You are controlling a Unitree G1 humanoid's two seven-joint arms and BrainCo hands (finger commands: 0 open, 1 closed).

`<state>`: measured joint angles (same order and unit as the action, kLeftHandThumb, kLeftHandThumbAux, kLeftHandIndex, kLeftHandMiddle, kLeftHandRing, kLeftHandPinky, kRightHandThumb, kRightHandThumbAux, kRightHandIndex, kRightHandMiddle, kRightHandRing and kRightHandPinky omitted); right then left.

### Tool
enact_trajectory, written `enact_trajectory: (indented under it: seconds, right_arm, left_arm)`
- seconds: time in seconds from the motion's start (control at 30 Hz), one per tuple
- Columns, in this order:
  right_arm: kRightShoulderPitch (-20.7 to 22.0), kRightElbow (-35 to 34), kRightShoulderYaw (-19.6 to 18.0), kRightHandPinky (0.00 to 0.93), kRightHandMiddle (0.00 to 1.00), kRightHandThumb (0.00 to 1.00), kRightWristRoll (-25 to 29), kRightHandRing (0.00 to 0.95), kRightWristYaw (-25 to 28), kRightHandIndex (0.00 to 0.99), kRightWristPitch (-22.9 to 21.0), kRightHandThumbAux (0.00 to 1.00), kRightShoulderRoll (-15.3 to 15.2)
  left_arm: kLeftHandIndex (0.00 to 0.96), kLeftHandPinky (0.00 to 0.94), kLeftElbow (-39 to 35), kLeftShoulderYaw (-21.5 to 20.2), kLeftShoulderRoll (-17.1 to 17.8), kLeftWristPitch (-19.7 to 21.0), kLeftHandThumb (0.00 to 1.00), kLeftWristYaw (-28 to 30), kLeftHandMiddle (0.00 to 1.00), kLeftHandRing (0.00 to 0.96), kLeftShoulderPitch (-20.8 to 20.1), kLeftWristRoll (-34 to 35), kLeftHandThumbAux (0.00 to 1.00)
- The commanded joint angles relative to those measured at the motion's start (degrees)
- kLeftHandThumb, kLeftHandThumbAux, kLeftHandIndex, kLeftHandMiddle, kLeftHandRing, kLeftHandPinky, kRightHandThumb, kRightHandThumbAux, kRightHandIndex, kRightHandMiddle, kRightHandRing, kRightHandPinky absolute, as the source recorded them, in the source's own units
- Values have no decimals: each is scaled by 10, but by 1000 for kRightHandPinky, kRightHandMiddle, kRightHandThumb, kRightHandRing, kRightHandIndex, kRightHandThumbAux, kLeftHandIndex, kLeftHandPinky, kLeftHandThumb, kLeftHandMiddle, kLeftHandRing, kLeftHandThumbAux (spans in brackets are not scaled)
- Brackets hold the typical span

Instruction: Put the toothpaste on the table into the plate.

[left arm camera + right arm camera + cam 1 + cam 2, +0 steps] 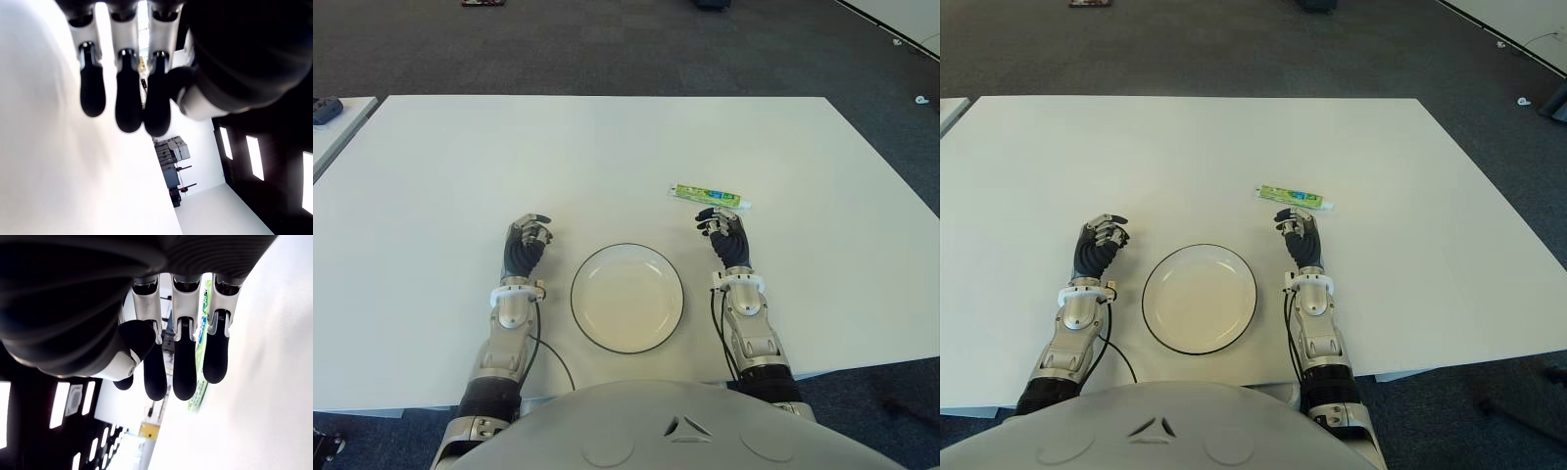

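From the left eye view, the white counter (607, 147) spreads wide and bare beyond both hands, its far edge meeting dark carpet and its near edge running just under the robot's forearms; the toothpaste (708, 195) lies flat on it, right of centre, with open surface all round except toward the right hand (726, 235), whose fingertips sit just short of the tube. The plate (627, 298), round, dark-rimmed and holding nothing, sits between the two hands near the counter's near edge, with nothing standing between it and the tube but the right hand itself. The left hand (526, 242) shows to the left of the plate, apart from its rim. In the left wrist view its fingers (128, 93) hang loosely extended over the white surface, gripping nothing. In the right wrist view the right hand's fingers (185, 360) are likewise relaxed and unclosed, the green tube visible beyond them, not in their grasp
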<state>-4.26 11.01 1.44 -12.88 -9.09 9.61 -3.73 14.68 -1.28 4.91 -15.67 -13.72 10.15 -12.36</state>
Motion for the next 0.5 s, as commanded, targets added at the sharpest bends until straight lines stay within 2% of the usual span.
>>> enact_trajectory:
  seconds: [0.03,0.5]
  right_arm:
    - [-1,1,3,485,474,833,-9,492,-1,397,3,694,-9]
    - [18,4,14,447,496,827,-62,518,-11,371,44,698,-59]
  left_arm:
    - [434,539,0,2,-1,11,709,0,628,627,2,-3,716]
    - [434,540,1,1,-2,11,709,-1,636,632,1,-3,716]
